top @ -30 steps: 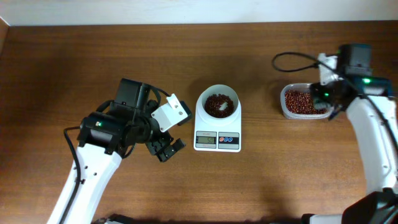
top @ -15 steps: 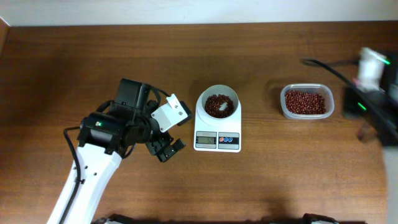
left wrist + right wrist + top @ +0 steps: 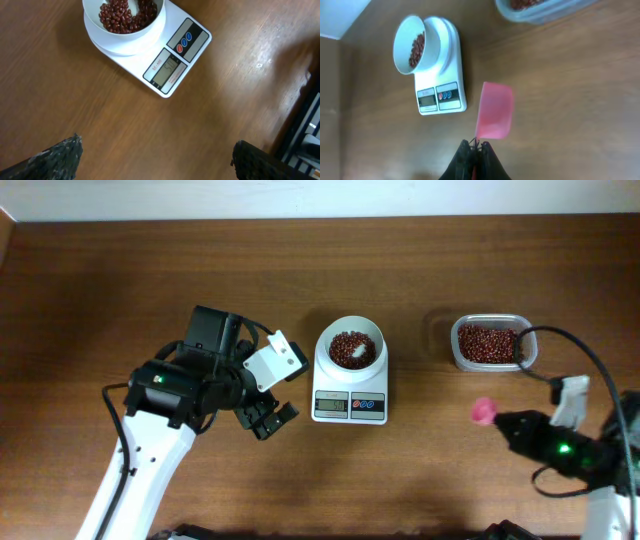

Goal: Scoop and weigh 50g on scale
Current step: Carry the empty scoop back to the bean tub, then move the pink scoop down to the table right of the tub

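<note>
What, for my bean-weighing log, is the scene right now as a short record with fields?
scale: mid-table, bowl on top
bowl: holds beans, a white patch of its bottom showing
tub: right of scale, holds more beans
scoop: pink, looks empty, right of scale, nearer the robot than the tub
right fingers: shut on scoop handle
left fingers: open, empty, left of scale
display: digits look like 50

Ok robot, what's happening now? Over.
Left gripper open, empty. Right gripper shut on pink plastic scoop. Red-brown beans in bowl on white digital scale. Nothing blocking.
</note>
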